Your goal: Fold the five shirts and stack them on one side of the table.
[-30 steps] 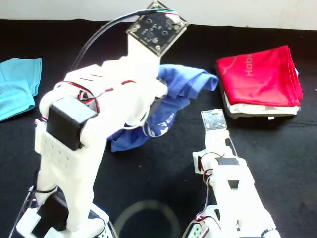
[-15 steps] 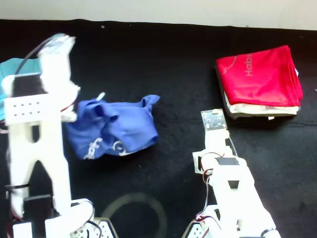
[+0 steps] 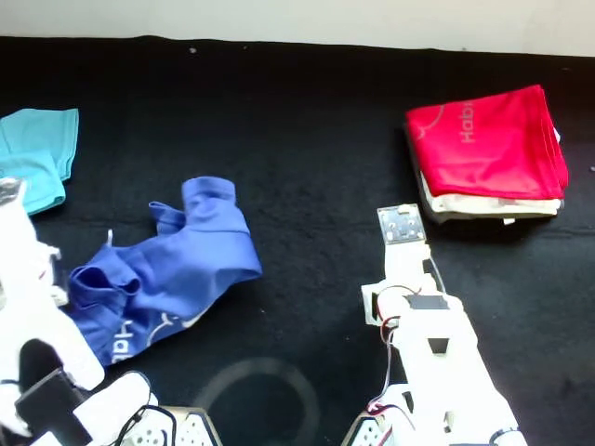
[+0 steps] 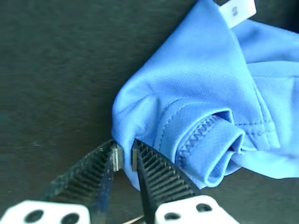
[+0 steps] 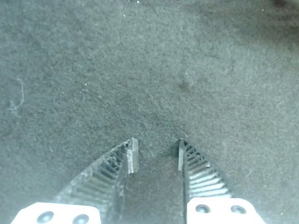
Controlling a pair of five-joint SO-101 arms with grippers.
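Observation:
A crumpled blue shirt (image 3: 172,265) lies left of the table's middle. My left gripper (image 4: 124,158) is shut on a folded edge of this blue shirt (image 4: 196,93), low over the black cloth. The left arm (image 3: 33,325) stands at the near left corner, against the shirt's near end. A cyan shirt (image 3: 33,158) lies flat at the far left. At the far right a folded red shirt (image 3: 488,139) tops a stack, with a folded white shirt (image 3: 493,206) under it. My right gripper (image 5: 156,156) hangs open over bare black cloth, holding nothing.
The right arm (image 3: 432,344) stands at the near edge, right of centre, just in front of the stack. A black cloth (image 3: 316,121) covers the table; a pale wall runs along its far edge.
The left arm has swung from the table's middle to the near left, dragging the blue shirt left and toward the front. The right arm and the stack have not moved.

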